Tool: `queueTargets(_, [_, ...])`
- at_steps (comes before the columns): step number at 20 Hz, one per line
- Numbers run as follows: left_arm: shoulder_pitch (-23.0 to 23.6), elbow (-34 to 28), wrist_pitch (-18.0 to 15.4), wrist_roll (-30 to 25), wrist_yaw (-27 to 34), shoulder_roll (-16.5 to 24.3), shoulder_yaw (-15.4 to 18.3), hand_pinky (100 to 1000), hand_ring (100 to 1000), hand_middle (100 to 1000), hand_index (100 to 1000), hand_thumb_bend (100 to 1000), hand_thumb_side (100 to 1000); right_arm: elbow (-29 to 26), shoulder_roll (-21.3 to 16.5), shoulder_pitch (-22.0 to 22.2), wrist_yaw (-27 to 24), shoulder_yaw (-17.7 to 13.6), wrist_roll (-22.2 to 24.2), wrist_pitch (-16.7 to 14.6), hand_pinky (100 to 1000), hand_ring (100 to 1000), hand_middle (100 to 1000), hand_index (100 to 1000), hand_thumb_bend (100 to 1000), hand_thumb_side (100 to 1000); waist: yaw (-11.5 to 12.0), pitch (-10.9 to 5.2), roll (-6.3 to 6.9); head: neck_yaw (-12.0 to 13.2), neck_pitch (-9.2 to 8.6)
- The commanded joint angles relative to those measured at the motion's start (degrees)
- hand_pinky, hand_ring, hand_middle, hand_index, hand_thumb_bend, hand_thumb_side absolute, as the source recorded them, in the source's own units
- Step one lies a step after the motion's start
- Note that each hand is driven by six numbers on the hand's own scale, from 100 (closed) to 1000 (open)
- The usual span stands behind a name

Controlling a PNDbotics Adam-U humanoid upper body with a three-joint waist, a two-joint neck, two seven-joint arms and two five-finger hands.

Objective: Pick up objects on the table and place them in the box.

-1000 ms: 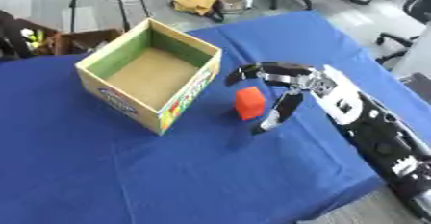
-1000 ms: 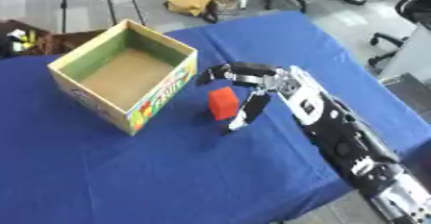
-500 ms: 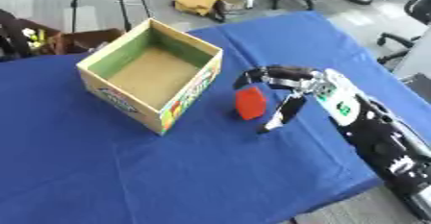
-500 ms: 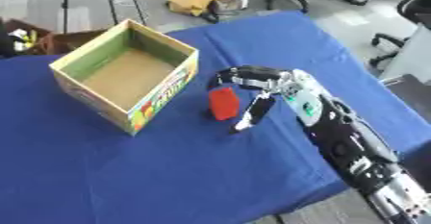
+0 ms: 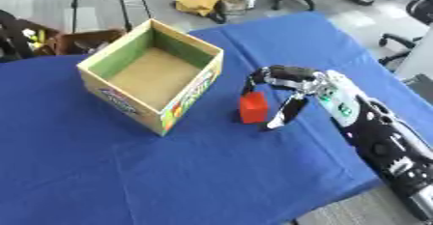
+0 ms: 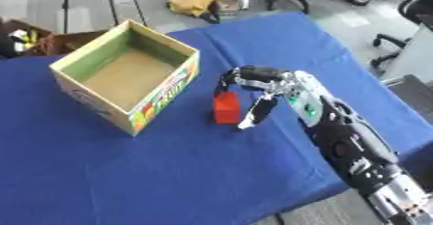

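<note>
Red block [image 5: 252, 110] sits between right hand's [image 5: 292, 81] curled fingers [image 5: 253, 82].

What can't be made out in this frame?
- Whether the right hand actually touches the red block: blur, both eye views; its fingers curl over the block's top.
- The print on the box: too blurred.
- The left hand: outside both views.

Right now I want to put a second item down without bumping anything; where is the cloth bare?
The near half of the blue cloth is bare. It is crowded around the red block, where the right hand curls.
</note>
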Motion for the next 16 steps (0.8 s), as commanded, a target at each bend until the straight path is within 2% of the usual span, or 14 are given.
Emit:
queueTargets(1, [-0.54, -0.74, -0.09, -0.13, 0.18, 1.14, -0.18, 548, 784, 473, 614, 338, 832, -0.08, -0.99, -0.28, 1.74, -0.13, 5.95, -6.93, 813, 681, 570, 630, 549, 208, -0.02, -0.83, -0.09, -0.23, -0.31])
queueTargets(5, [-0.48, -0.73, -0.09, -0.12, 0.19, 1.1, -0.18, 548, 784, 473, 614, 338, 832, 0.05, -0.89, -0.13, 3.02, -0.02, 5.0, -6.78, 786, 642, 523, 586, 504, 189, 0.0, -0.82, -0.09, -0.25, -0.31])
queueTargets(7, [-0.45, -0.73, -0.09, -0.11, 0.19, 1.09, -0.17, 548, 784, 474, 614, 337, 832, 0.16, -0.84, -0.07, 3.53, 0.06, 4.71, -6.75, 784, 644, 526, 590, 511, 194, 0.01, -0.83, -0.07, -0.26, -0.3])
queueTargets(10, [-0.45, -0.74, -0.1, -0.11, 0.19, 1.08, -0.16, 548, 784, 474, 614, 337, 832, 0.21, -0.78, -0.05, 4.02, 0.21, 4.65, -6.91, 792, 662, 564, 628, 537, 213, 0.01, -0.85, -0.04, -0.3, -0.3])
queueTargets(12, [-0.43, -0.73, -0.09, -0.1, 0.2, 1.06, -0.16, 548, 785, 474, 614, 337, 832, 0.01, -0.79, -0.09, 4.22, 0.36, 5.02, -7.1, 804, 710, 664, 705, 587, 280, -0.01, -0.86, -0.03, -0.34, -0.32])
queueTargets(15, [-0.42, -0.72, -0.08, -0.13, 0.2, 1.05, -0.18, 548, 785, 474, 614, 336, 832, -0.59, -0.84, -0.2, 4.64, 0.54, 6.14, -6.98, 812, 743, 748, 746, 609, 328, -0.04, -0.89, 0.01, -0.5, -0.3])
queueTargets(16, [-0.41, -0.72, -0.09, -0.13, 0.2, 1.05, -0.17, 548, 785, 474, 614, 336, 832, -0.8, -0.84, -0.25, 4.76, 0.58, 6.56, -6.83, 812, 743, 748, 746, 609, 328, -0.04, -0.89, 0.02, -0.53, -0.31])
